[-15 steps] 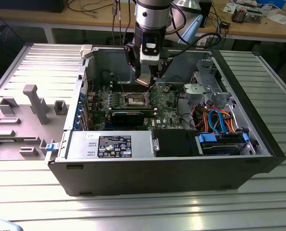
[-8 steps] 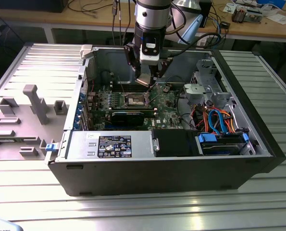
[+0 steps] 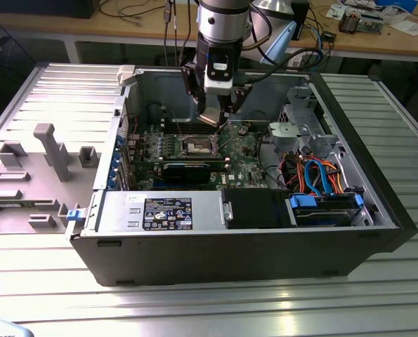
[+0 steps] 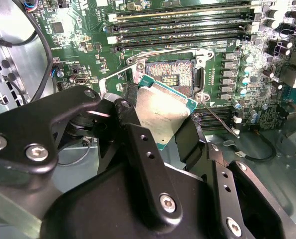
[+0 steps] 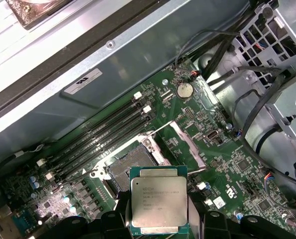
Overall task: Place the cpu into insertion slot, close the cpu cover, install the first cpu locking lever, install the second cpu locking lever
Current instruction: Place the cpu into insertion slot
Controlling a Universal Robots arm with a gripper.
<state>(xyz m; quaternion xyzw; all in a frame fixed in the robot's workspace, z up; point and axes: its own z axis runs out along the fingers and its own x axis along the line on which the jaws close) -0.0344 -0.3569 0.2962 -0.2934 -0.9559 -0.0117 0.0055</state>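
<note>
My gripper (image 3: pixel 216 112) hangs inside the open computer case, shut on the cpu (image 5: pixel 158 205), a flat square chip with a dull silver top and green edge. In the second wrist view the black fingers (image 4: pixel 140 149) clamp two opposite sides of the cpu (image 4: pixel 162 112). It hovers tilted just above and beside the insertion slot (image 4: pixel 170 74), apart from it. The slot (image 5: pixel 128 167) shows its dark bare centre on the green motherboard (image 3: pixel 244 147). The cpu cover (image 5: pixel 186 143) stands swung open beside the slot. A thin locking lever (image 4: pixel 220 119) sticks out loose.
Long memory slots (image 5: pixel 100 134) run beside the socket. A black card (image 3: pixel 186 168) lies in front of it, with a drive cage and coloured cables (image 3: pixel 314 175) on the exterior view's right. Case walls surround the board. A grey fixture plate (image 3: pixel 40 161) lies outside.
</note>
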